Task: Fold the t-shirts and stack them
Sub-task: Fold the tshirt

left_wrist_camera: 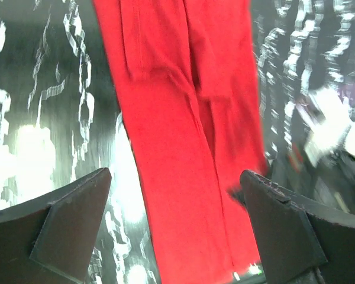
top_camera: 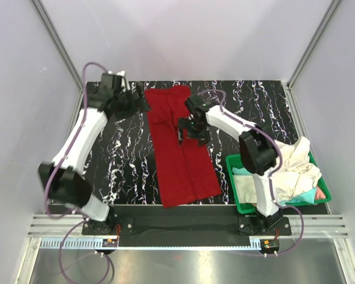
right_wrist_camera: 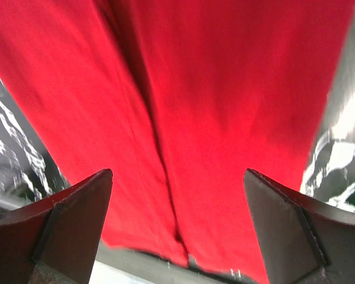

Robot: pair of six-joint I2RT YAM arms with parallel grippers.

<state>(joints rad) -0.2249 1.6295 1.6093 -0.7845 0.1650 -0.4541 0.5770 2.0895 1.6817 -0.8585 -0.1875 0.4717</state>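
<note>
The deep red t-shirt point(top_camera: 178, 148) lies folded into a long strip down the middle of the black marbled table. It runs down the middle of the left wrist view point(left_wrist_camera: 177, 118) and fills the right wrist view point(right_wrist_camera: 213, 118). My left gripper point(top_camera: 143, 102) is open and empty, hovering by the shirt's far left corner. My right gripper point(top_camera: 192, 133) is open and empty, above the shirt's upper right part. A cream-white shirt point(top_camera: 293, 168), a teal one point(top_camera: 307, 195) and a pinkish one point(top_camera: 320, 193) lie heaped in the green bin.
The green plastic bin point(top_camera: 239, 207) stands at the table's near right corner beside my right arm's base. The black marbled table point(top_camera: 124, 160) is walled by white panels on the left, back and right.
</note>
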